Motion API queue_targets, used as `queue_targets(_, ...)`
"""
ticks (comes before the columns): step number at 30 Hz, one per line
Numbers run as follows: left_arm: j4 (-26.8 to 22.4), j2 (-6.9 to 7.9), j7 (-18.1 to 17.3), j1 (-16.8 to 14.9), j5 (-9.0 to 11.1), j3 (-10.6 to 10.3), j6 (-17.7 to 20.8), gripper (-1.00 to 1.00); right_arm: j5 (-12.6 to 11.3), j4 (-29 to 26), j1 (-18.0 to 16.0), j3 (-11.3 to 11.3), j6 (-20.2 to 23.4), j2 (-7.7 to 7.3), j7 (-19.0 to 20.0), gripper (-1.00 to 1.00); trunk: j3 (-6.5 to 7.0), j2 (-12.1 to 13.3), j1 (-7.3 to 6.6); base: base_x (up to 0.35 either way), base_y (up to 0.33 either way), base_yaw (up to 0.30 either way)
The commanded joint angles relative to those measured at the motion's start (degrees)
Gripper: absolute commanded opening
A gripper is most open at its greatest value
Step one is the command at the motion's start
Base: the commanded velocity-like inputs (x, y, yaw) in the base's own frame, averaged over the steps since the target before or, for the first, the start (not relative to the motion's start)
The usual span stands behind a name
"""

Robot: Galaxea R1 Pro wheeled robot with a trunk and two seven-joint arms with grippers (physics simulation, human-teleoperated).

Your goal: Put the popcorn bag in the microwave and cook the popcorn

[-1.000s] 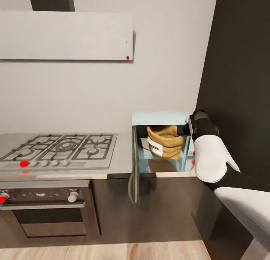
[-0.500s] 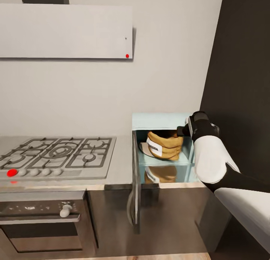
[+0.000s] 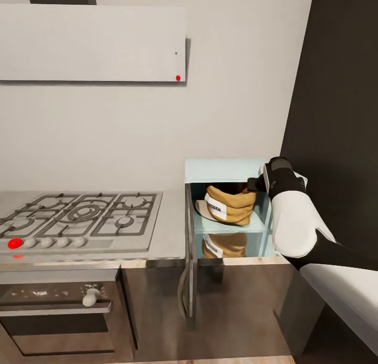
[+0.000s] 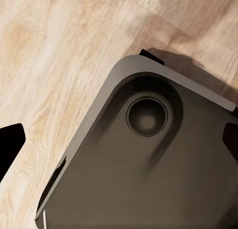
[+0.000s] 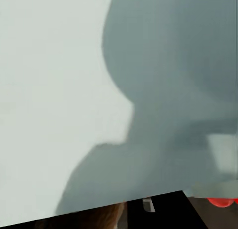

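Jaws: neither pair can be read. The right arm's jaws are hidden behind its wrist at the mouth of the microwave, and the right wrist view gives pale mint wall and grey shadow, with a sliver of tan at its lower edge. In the left wrist view the left jaws are only two dark tips at the edges, too little to say open or closed, over wooden floor (image 4: 59, 65) and a dark rounded base plate (image 4: 148, 164).

Wall and hood: one pale wall with one flat grey hood (image 3: 92, 43) above the hob.

Dark panel: one tall dark panel (image 3: 341, 91) at the right, just beside the microwave.

Desk: one steel desk (image 3: 170, 232) carrying the hob and the microwave.

Hob and oven: one gas hob (image 3: 84, 214) with a row of knobs, one of them red; one dark built-in oven (image 3: 58, 311) below it.

Microwave: one microwave (image 3: 226, 169), its door (image 3: 189, 259) swung open and seen edge-on at the cavity's left side.

Right arm: one right arm (image 3: 291, 217) reaching in from the right, wrist at the cavity's upper right corner.

Popcorn bag: one popcorn bag (image 3: 228, 204) sitting inside the cavity, slumped, white label facing the open front; a reflection of it shows in the floor below.

Key relation: the bag lies just left of the right wrist and slightly lower, its rolled rim toward the wrist. The right arm is much the nearer. I judge the bag is placed, with the door next to close, and that door hangs on the far side of the bag from the arm.
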Motion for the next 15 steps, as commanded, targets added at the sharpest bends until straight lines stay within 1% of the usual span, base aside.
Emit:
queue_targets(1,-0.12,-0.01,0.17,0.03,-0.21,0.22,-0.03,1.0,0.54,-0.12,-0.08,-0.38,0.08,0.08,0.61,1.0,-0.06,-0.03,0.0,0.0,0.0,0.0)
queue_targets(7,-0.04,-0.04,0.1,0.03,-0.23,0.22,-0.03,1.0,0.59,-0.17,-0.05,-0.39,0.18,0.08,0.98,1.0,-0.06,-0.03,0.0,-0.009,0.0,0.0)
queue_targets(10,-0.06,-0.11,0.16,0.03,-0.31,0.29,-0.21,1.0,0.33,-0.53,-0.08,-0.39,0.2,0.08,1.02,1.0,-0.06,-0.03,0.0,-0.237,0.0,0.0)
queue_targets(15,-0.04,-0.24,0.17,0.03,-0.4,0.31,-0.29,1.0,0.19,-2.12,-0.08,-0.47,0.21,0.07,2.1,1.0,-0.06,-0.03,0.0,-0.33,0.0,0.0)
